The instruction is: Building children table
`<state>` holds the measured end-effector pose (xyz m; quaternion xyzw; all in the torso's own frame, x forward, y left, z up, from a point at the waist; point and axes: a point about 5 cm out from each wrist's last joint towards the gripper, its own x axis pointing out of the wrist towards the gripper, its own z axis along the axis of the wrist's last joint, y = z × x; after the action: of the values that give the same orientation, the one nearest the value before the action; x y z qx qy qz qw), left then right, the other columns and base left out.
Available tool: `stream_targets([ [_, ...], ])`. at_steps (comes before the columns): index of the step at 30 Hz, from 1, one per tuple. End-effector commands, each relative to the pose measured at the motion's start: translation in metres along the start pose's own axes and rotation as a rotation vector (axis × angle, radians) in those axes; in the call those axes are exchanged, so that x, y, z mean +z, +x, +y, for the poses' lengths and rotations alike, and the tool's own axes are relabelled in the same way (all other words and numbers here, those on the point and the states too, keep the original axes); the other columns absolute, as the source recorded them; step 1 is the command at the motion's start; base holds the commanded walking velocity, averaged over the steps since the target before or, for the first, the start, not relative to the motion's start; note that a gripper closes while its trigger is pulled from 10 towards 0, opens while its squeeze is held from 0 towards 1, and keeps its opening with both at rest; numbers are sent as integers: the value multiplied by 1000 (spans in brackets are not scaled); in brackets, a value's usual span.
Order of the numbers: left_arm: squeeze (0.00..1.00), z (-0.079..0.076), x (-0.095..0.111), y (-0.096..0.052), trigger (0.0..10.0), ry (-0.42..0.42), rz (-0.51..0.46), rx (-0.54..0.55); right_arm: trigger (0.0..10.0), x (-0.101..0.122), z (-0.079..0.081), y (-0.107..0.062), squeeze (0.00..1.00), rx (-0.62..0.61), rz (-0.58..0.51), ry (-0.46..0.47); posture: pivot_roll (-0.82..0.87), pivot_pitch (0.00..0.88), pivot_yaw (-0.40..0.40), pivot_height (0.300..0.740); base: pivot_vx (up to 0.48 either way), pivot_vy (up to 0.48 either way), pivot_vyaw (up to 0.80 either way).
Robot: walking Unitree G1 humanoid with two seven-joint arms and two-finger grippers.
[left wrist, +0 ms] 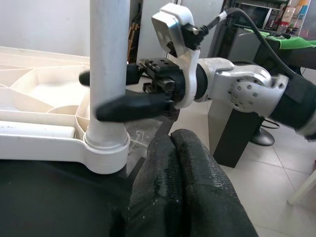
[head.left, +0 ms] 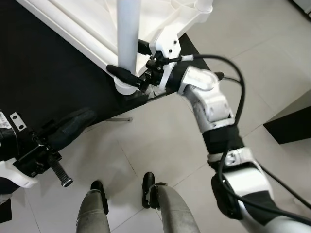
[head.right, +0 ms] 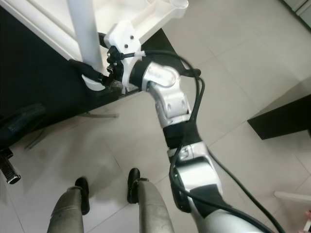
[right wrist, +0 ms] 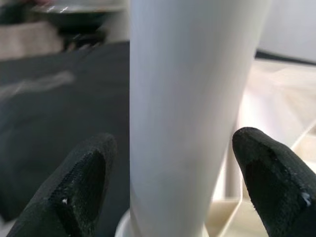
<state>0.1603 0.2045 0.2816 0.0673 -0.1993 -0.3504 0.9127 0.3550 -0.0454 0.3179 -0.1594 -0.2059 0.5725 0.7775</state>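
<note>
Nearest cam: left gripper (left wrist: 170,148) fingers pressed together, idle low; further out right gripper (right wrist: 168,177) straddles white leg (head.left: 128,34) w/ gaps, leg upright in corner socket (left wrist: 106,150) of upturned tabletop (head.left: 82,29); prob seating leg, next close & twist.

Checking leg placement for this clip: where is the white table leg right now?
The white table leg stands upright in the corner socket of the upturned white tabletop ahead-left, between the right gripper fingers.

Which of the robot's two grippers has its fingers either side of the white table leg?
The right gripper: its fingers flank the upright table leg near its socket. The left gripper is shut, holding nothing, apart from it.
</note>
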Motion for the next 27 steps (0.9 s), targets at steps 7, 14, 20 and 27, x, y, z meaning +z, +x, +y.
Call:
stream_targets([
  [7,0,-8,1,-1,10000,2,7,-15,3961,11,-17,3,0,195,-15,40,169,421,-195,740,0,0,0],
  [14,0,-9,2,-2,10000,5,16,-13,0,11,-22,5,0,243,-4,70,177,431,-198,740,0,0,0],
  [20,0,-9,3,-2,10000,7,16,-11,0,3,-22,6,0,209,34,63,172,433,-201,740,0,0,0],
  [27,0,-9,2,-2,10000,8,15,-11,0,-47,-2,23,0,-392,221,128,157,421,-217,740,0,0,0],
])
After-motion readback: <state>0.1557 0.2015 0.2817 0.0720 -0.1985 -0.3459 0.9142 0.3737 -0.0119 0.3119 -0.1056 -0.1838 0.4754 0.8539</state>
